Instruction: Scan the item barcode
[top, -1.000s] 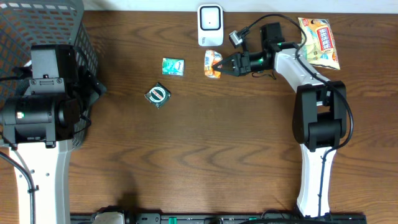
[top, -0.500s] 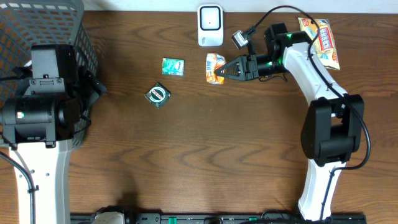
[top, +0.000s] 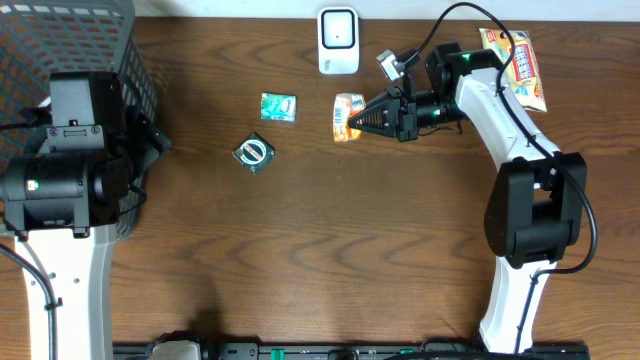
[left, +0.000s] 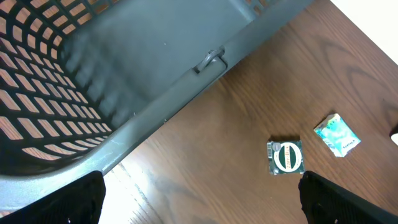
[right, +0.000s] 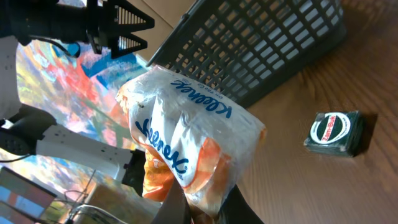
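1. Overhead view first: the right gripper (top: 362, 118) is clamped tight on one end of the orange-and-white tissue pack (top: 346, 117), jaws closed on the wrapper.
2. The pack is close to the tabletop's far edge, just on the near side of the white scanner (top: 338, 40). The scanner stands at the middle of that edge, and the two are apart, not touching.
3. On the right wrist camera the pack's blue lettering faces the lens, and the fingers (right: 177, 208) pinch its lower end at the bottom of the shot.
4. Over on the left, the left gripper (left: 200, 186) has its jaws spread wide with nothing between them. It hangs above the wood beside the grey basket (left: 124, 74) at the tabletop's left edge.
5. A dark packet with a round green label (top: 253, 152) and a teal packet (top: 279, 107) lie on the wood between basket and pack, near each other but apart.
6. A snack bag (top: 515, 65) lies in the far right corner, beside the right arm.
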